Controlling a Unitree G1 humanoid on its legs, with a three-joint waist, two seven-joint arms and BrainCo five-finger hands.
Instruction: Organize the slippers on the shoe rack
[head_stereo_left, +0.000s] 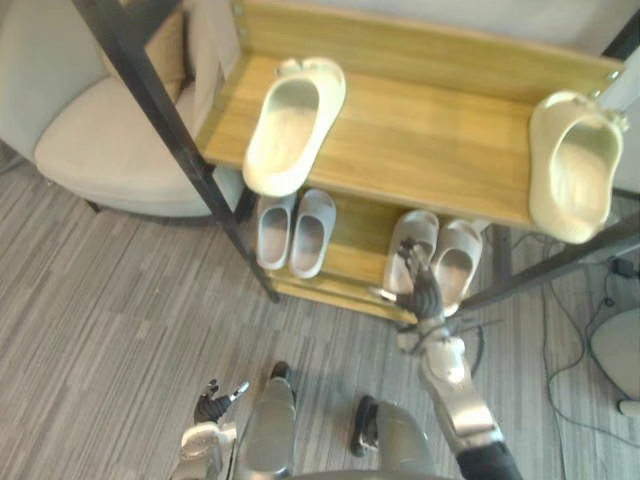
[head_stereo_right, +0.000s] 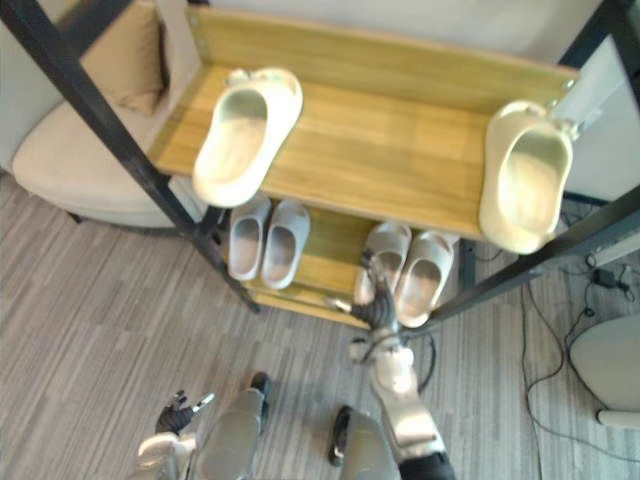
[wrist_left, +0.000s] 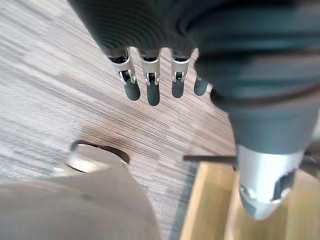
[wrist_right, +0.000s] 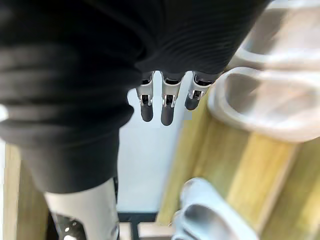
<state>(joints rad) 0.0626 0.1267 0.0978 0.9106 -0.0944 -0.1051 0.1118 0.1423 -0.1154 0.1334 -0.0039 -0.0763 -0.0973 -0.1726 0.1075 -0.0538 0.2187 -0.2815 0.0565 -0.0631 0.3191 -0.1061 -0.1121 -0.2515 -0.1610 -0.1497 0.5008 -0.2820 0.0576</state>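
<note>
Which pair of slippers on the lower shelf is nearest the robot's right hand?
The beige pair at the right end of the lower shelf: the right hand is just in front of it. The pale grey pair sits further left, away from that hand.

You'll see the wooden shoe rack (head_stereo_left: 430, 130) carries six slippers, all sole-down with toes pointing to the back. On its top shelf, one cream slipper (head_stereo_left: 293, 125) lies near the left end, its heel hanging over the front edge. A matching cream slipper (head_stereo_left: 577, 165) sits at the right end, heel also overhanging. On the lower shelf (head_stereo_left: 360, 235), a grey pair (head_stereo_left: 295, 232) lies side by side at the left and a beige pair (head_stereo_left: 437, 255) at the right.
</note>
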